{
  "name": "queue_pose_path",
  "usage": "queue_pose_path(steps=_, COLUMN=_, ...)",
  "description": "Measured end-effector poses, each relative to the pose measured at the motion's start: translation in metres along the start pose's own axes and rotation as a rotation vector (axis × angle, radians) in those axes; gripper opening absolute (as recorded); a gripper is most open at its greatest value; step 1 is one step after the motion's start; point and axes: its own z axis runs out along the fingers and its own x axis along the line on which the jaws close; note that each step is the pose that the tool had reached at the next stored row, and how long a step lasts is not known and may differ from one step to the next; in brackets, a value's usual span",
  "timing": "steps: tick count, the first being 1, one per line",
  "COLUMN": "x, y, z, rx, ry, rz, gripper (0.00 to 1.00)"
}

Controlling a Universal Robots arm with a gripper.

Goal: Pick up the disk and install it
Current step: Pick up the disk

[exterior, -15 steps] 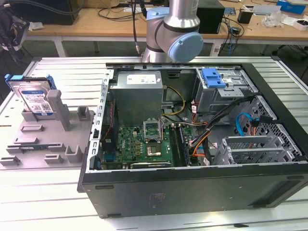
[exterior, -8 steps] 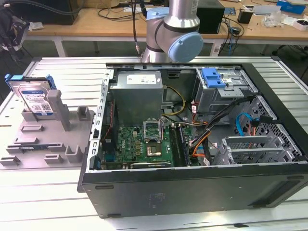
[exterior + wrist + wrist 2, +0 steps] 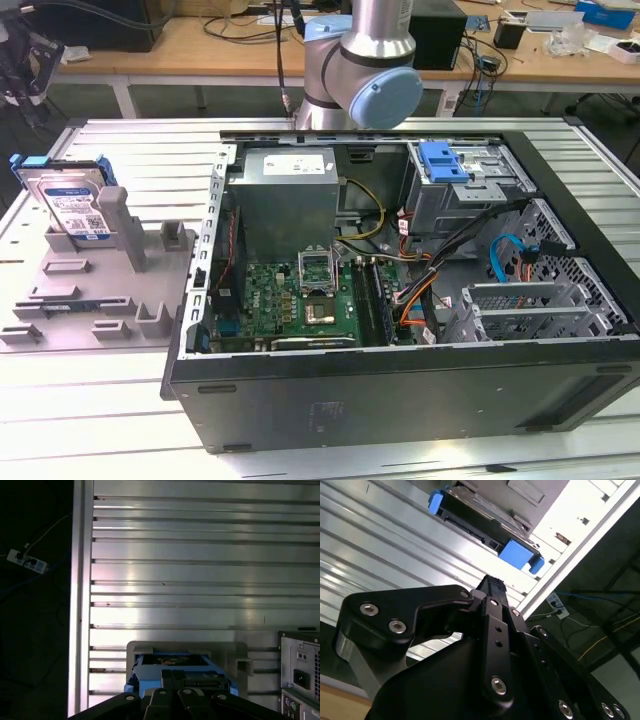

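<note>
The disk [image 3: 75,205], a silver drive with a white-and-blue label in a blue frame, stands on edge in the grey fixture [image 3: 110,290] at the exterior view's left. My black gripper [image 3: 22,70] hangs above and behind it near the table's far left corner, well apart from it. In the first wrist view the gripper [image 3: 173,676] has its fingertips together with nothing between them, just short of the disk [image 3: 172,662]. The second wrist view shows the gripper [image 3: 490,584] and, beyond it, the disk [image 3: 480,517] with its blue frame ends.
An open computer case [image 3: 400,400] lies on the ribbed metal table [image 3: 90,420] right of the fixture, with a motherboard, cables and a blue bracket [image 3: 445,160] in its drive bay. The case's rear corner [image 3: 300,670] shows beside the fixture. The table edge [image 3: 82,605] drops to a dark floor.
</note>
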Motion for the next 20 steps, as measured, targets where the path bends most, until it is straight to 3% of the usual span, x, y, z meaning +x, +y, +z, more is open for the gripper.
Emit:
queue_pose_path(steps=9, x=0.0, y=0.0, z=0.0, rx=-0.0014, ry=0.0093, rz=-0.224, gripper=0.11)
queue_pose_path(steps=10, x=0.0, y=0.0, z=0.0, rx=-0.0017, ry=0.0103, rz=-0.251, gripper=0.24)
queue_pose_path(steps=11, x=0.0, y=0.0, z=0.0, rx=-0.0018, ry=0.0112, rz=-0.271, gripper=0.24)
queue_pose_path(steps=14, x=0.0, y=0.0, z=0.0001, rx=-0.0024, ry=0.0136, rz=-0.332, gripper=0.42)
queue_pose_path(steps=15, x=0.0, y=0.0, z=0.0001, rx=-0.0025, ry=0.0145, rz=-0.351, gripper=0.42)
queue_pose_path(steps=16, x=0.0, y=0.0, z=0.0001, rx=-0.0027, ry=0.0158, rz=-0.382, gripper=0.48)
queue_pose_path(steps=20, x=0.0, y=0.0, z=0.0004, rx=-0.004, ry=0.0202, rz=-0.489, gripper=0.48)
